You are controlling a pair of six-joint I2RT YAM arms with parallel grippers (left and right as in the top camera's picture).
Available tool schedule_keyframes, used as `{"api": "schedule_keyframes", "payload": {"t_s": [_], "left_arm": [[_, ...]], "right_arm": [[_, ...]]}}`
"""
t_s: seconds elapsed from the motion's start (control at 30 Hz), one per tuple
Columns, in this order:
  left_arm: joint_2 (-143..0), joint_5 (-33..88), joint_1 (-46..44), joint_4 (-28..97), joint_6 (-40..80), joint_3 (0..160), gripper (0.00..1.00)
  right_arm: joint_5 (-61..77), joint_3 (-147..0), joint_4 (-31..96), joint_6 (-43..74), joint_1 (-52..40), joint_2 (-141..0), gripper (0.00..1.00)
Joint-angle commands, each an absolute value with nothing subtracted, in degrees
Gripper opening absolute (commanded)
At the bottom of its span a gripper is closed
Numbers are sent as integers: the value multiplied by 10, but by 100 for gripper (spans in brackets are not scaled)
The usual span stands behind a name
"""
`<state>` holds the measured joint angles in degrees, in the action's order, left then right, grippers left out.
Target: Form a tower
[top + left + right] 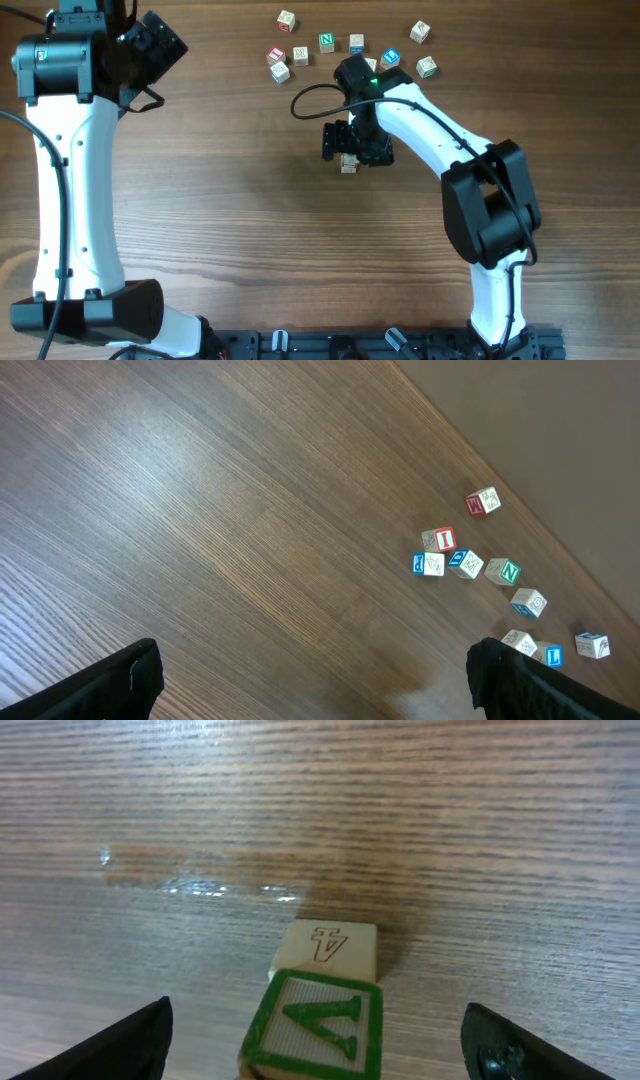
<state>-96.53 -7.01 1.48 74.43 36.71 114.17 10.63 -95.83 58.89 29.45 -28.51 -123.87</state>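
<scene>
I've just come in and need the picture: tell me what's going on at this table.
The right gripper is over the tower, its jaws open on either side of the green V cube on top, not touching it. The left gripper hangs open and empty off to the side. Loose cubes lie scattered at the far edge.

We see a brown wood-grain desk point(220, 200) filling the overhead view, its grain running lengthwise. Past its far edge a plain tan surface point(560, 420) shows. Pale glare point(200, 888) streaks the wood.
</scene>
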Motion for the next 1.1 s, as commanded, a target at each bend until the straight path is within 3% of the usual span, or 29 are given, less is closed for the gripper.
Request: {"api": "schedule_keyframes", "payload": {"t_s": [0.0,0.37,0.8,1.0,1.07], "left_arm": [[-964,-75,18,744,362,1142,100],[-964,-75,18,744,362,1142,100],[-964,-75,18,744,362,1142,100],[-964,-76,18,744,362,1142,100],[-964,-75,18,744,362,1142,100]], "right_arm": [[60,-966,584,302,-302,-1245,92],[49,-966,564,308,-309,-1257,89],[50,-966,562,317,-316,-1272,74],[51,-995,584,317,-316,-1272,76],[49,-1029,611,316,-316,-1272,80]]}}
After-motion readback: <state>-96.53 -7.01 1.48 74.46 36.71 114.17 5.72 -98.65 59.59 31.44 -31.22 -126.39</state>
